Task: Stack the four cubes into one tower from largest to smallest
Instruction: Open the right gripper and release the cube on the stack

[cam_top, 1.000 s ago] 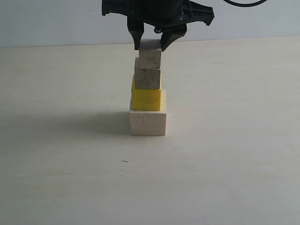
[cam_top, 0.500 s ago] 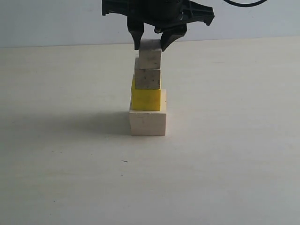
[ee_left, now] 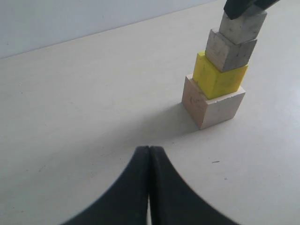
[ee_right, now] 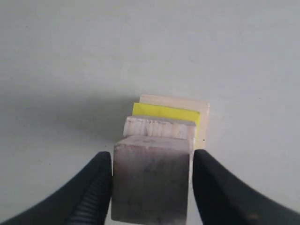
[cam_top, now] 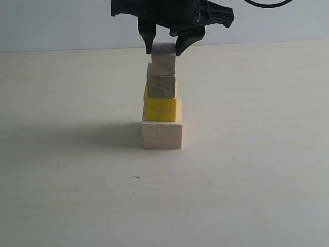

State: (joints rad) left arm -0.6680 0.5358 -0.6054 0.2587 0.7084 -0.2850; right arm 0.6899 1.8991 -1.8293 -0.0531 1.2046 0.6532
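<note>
The tower stands mid-table: a large pale wooden block point(cam_top: 162, 135) at the bottom, then the yellow cube point(cam_top: 160, 109), the greyish medium cube point(cam_top: 161, 86) and the smallest pale cube point(cam_top: 164, 60) on top. My right gripper point(cam_top: 163, 50) straddles the top cube from above, open, with narrow gaps beside it. In the right wrist view the smallest cube point(ee_right: 151, 180) sits between the fingers point(ee_right: 101, 173), above the medium cube point(ee_right: 159, 126) and the yellow cube point(ee_right: 164, 112). My left gripper point(ee_left: 149, 150) is shut and empty, well short of the tower point(ee_left: 213, 105).
The pale tabletop point(cam_top: 257, 180) spreads all round the tower, with a light wall behind. The tower's shadow point(cam_top: 77, 136) falls to its left. A small dark speck point(cam_top: 136, 177) lies in front of the tower.
The right gripper's fingers have parted a little from the top cube. The tower and the left arm have not moved.
</note>
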